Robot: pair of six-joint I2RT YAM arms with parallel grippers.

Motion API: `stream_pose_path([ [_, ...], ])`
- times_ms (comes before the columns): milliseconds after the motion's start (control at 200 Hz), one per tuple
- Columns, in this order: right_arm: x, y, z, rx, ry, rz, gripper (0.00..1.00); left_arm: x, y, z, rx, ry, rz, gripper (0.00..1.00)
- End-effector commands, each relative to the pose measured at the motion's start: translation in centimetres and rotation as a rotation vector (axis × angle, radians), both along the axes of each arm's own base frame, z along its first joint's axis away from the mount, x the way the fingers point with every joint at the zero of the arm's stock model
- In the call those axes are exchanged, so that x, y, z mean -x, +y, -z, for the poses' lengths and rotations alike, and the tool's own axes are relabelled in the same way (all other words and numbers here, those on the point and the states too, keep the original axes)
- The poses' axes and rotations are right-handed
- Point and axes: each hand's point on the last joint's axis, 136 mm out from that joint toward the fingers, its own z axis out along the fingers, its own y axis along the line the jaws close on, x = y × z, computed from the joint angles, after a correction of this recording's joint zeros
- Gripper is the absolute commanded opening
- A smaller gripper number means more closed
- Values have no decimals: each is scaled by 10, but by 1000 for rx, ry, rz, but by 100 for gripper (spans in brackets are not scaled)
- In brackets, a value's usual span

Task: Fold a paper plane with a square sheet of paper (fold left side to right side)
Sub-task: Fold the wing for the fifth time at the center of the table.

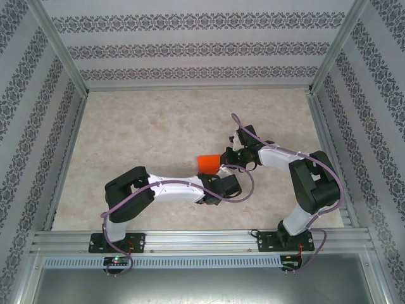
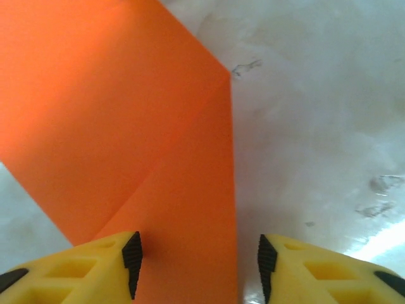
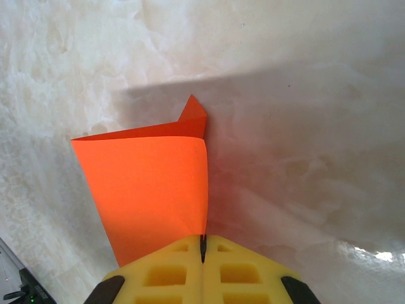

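The square sheet of paper [image 1: 209, 163], bright orange and partly folded over, lies mid-table between the two grippers. In the left wrist view the sheet of paper [image 2: 126, 126] shows a diagonal crease and a straight right edge. My left gripper [image 2: 199, 266] is open just above it, with the paper's right edge running between the two fingers. My right gripper [image 3: 203, 244] is shut on the paper's edge, holding a raised flap of the sheet of paper [image 3: 152, 190] off the table. From above, the left gripper [image 1: 214, 175] and right gripper [image 1: 229, 156] flank the paper closely.
The marble-patterned table [image 1: 158, 133] is ringed by aluminium rails and patterned walls [image 1: 190, 44]. Purple cables [image 1: 243, 130] loop off both arms near the paper. Bare table lies to the left and toward the back.
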Motion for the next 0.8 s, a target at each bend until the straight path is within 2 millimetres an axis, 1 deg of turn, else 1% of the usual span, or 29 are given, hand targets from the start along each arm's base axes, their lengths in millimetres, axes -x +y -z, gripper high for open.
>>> stream_pose_path([
  [0,-2,2,2,12,13,4,0,3,11,-2,-94,-47,-17,50],
  [225,-2,1,2,20,14,5,0,4,11,-1,-102,-54,-14,36],
  [490,-3,1,1,23,14,7,0,7,8,1,-102,-50,-4,26],
  [605,-4,2,-1,21,7,4,0,8,8,1,-99,-48,-5,20],
  [684,-7,2,-5,16,-11,2,0,8,8,2,-93,-47,-8,13],
  [724,-10,4,-10,7,-30,5,4,8,8,3,-94,-45,-9,10],
  [794,-17,4,-22,-24,-78,20,11,7,7,2,-88,-47,-13,8],
])
